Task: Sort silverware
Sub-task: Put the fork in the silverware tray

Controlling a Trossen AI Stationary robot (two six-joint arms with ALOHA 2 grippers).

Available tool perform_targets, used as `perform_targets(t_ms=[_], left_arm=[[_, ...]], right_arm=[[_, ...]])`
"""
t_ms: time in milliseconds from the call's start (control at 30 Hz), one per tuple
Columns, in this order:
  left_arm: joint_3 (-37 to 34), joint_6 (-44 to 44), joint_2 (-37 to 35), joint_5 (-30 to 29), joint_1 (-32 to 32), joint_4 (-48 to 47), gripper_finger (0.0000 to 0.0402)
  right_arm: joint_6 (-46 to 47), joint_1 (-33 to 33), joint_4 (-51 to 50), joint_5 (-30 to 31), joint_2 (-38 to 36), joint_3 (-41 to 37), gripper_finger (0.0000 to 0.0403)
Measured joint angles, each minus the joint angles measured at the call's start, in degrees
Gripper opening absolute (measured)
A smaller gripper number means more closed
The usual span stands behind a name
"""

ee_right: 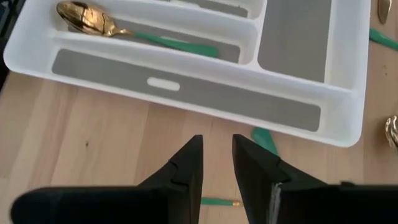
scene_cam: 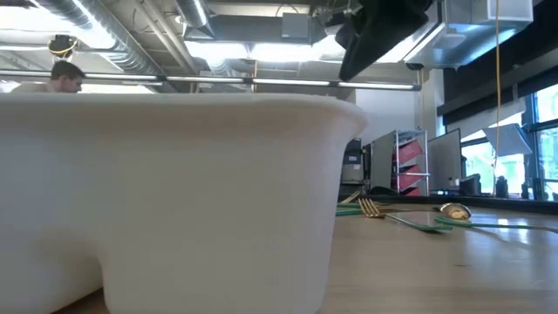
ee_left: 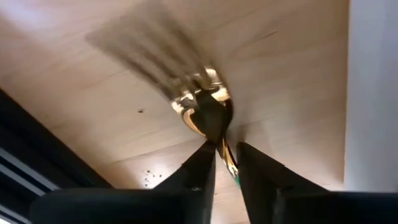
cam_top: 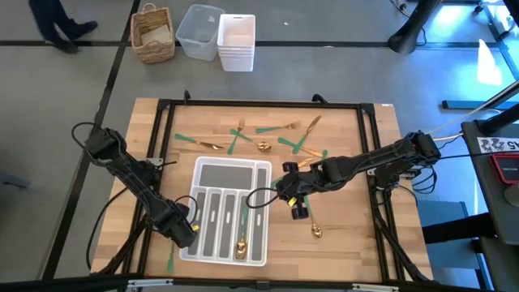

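The left claw sits at the tray's left near corner, closed on the handle of a fork above the desk. The right claw hovers just right of the tray, its fingers slightly apart and empty. One spoon lies in a tray slot, another on the desk right of the tray; more silverware is scattered beyond the tray

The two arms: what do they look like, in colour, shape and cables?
Both arms are black and slim, built of jointed segments. Black cables loop beside the left arm and the right arm. Each ends in two dark, tapered fingers, matte with angular edges.
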Motion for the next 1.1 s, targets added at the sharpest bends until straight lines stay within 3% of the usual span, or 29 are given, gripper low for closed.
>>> perform_targets(t_ms=[167, 533, 833, 1100], left_arm=[[0.0, 0.03, -0.02, -0.37, 0.02, -0.04, 0.001], [-0.27, 0.48, -3.3, -3.0, 0.15, -1.8, 0.0006], [0.42, -1.0, -10.21, -4.32, 0.07, -12.26, 0.0003], [0.63, -0.36, -18.38, -12.83, 0.07, -16.27, 0.0002]], right_arm=[[0.0, 0.0, -0.62, 0.0, 0.0, 0.0, 0.0088], [0.0, 0.0, -0.62, 0.0, 0.0, 0.0, 0.0088], [0.0, -0.02, -0.62, 0.02, 0.0, 0.0, 0.0088], [0.0, -0.02, -1.39, 0.02, 0.0, 0.0, 0.0088]])
